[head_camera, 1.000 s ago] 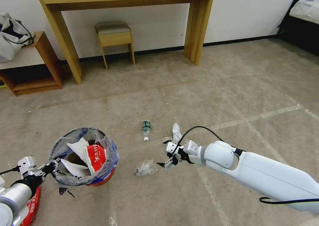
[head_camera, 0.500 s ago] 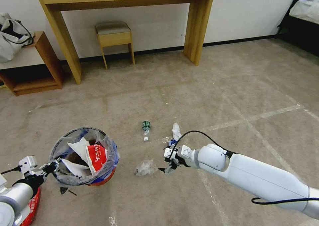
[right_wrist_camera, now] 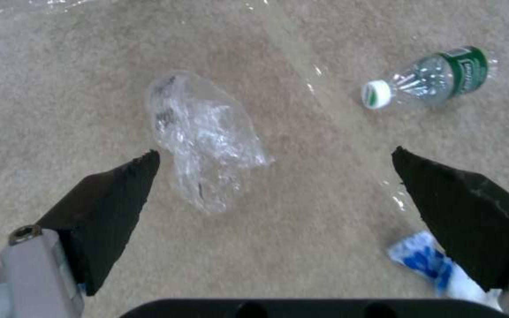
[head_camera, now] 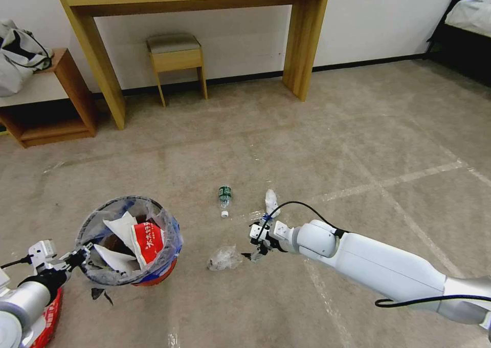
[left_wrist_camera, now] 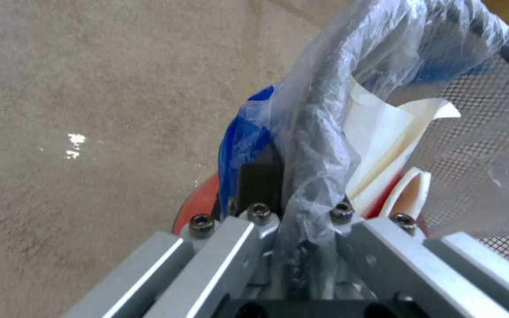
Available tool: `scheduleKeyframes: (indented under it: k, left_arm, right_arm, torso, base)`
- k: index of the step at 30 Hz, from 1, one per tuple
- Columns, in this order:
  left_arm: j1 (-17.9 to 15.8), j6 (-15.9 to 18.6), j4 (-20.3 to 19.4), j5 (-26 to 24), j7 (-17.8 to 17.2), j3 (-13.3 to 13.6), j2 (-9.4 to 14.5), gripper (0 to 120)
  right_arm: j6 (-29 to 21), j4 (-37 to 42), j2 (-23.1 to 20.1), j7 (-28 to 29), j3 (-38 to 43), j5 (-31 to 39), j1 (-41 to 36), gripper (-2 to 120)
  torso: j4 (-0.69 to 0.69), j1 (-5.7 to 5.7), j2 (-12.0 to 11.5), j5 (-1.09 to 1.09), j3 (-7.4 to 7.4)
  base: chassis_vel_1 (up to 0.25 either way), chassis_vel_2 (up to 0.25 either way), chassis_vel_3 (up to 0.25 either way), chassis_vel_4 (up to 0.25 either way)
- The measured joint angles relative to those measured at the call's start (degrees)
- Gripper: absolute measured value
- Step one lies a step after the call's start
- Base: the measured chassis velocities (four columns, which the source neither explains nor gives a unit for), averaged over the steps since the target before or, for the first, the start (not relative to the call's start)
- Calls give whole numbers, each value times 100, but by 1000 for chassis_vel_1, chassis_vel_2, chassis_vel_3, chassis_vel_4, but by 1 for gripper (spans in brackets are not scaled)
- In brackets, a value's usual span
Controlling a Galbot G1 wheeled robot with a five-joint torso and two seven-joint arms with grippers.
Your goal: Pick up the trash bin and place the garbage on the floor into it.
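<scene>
**Right gripper low by clear plastic; left holds bin**

- Left gripper [head_camera: 76, 260]: clamped on the near rim of the bin [head_camera: 130, 240], pinching rim and liner together; the left wrist view shows the liner [left_wrist_camera: 325, 132] bunched between the closed fingers [left_wrist_camera: 254, 221]. Bin is at lower left of the head view, apparently lifted off the floor [head_camera: 358, 133].
- Bin contents: white paper [head_camera: 120, 225], red printed wrapper [head_camera: 148, 243].
- Right gripper [head_camera: 257, 249]: fingers [right_wrist_camera: 107, 194] spread wide, empty, low over the carpet just right of the clear plastic [head_camera: 223, 259]. In the right wrist view the plastic [right_wrist_camera: 204, 141] lies between the pads, nearer one, not touched.
- Bottle [head_camera: 224, 199]: on its side on the floor beyond the plastic, green label, white cap.
- White-and-blue wrapper [head_camera: 271, 202]: on the floor right of the bottle, near the gripper.
</scene>
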Motion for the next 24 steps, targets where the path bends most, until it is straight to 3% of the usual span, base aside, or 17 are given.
scheduleKeyframes:
  k: [24]
  left_arm:
    - [76,0,-56,-18,-18,-9,48,1]
  right_arm:
    - [450,-827,584,270,-263,132,-357,92]
  torso:
    - [0,0,0,1,0]
  base:
    - [0,0,0,0]
